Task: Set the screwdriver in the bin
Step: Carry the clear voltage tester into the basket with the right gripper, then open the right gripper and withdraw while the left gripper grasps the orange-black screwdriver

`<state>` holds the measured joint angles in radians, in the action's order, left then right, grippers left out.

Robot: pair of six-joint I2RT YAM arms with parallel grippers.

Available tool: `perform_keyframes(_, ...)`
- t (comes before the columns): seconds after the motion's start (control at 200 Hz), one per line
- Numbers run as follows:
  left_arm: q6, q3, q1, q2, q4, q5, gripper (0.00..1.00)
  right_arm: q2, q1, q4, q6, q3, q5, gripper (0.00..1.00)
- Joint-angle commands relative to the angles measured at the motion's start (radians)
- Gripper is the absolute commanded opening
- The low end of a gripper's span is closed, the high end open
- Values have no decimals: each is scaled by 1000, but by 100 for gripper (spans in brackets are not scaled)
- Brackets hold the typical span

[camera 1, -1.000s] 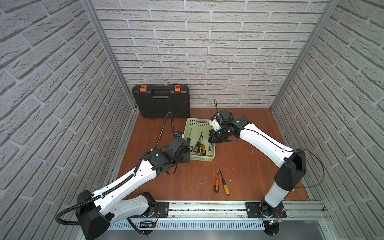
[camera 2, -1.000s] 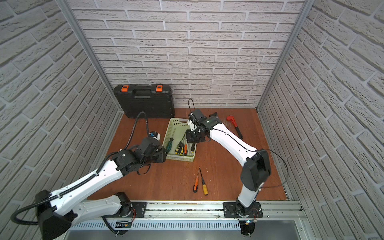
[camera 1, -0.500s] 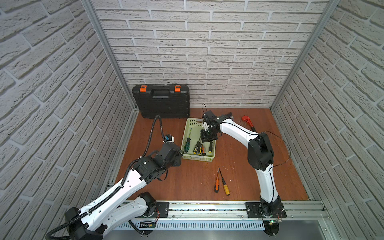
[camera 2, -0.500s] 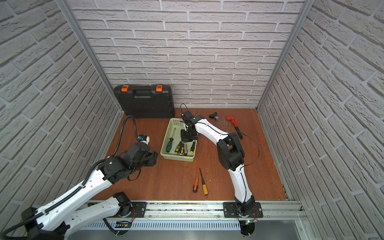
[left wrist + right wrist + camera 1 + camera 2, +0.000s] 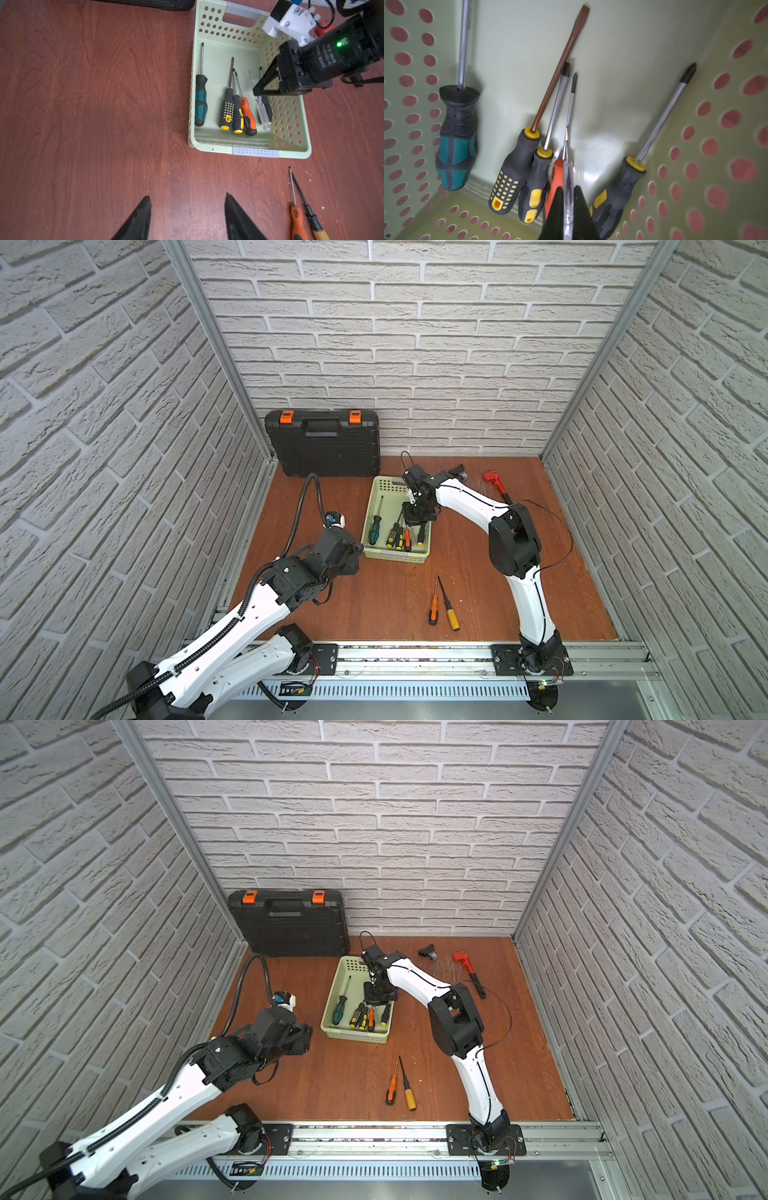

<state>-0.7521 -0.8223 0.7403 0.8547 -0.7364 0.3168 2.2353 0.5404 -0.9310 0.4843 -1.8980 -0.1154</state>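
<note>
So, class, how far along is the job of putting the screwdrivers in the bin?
Done: five screwdrivers lie in the bin. In hand: the right end effector is shut on a clear-handled screwdriver, low inside the bin, not yet released. Left: an orange-handled screwdriver and a wooden-handled screwdriver lie on the table; the left end effector is open and empty.

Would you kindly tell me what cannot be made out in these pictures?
- Butt end of the clear-handled screwdriver: cut off by the right wrist view's bottom edge, between the fingers of the right gripper.
- Whether its handle touches the bin floor: the left wrist view cannot settle it.
- Small black item by the back wall: too small in a top view.
</note>
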Motion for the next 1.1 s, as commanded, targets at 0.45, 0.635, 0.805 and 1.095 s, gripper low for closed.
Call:
perform_keyframes(0.45,-7,-65,-4,31,-47,-159,59,-13,0,31,-24,-8,-17,27)
perform_keyframes(0.635,-67,-42,51,87,-21,-313,57,-141,6,31,-71,9,-6,27)
perform_keyframes(0.805,-131,-32,173,188,26,-313,57,-366,40,104,-92,170,1,28)
perform_keyframes(1.095,-231,-118,387,447,80,-285,58,-782,78,195,-56,634,28,28)
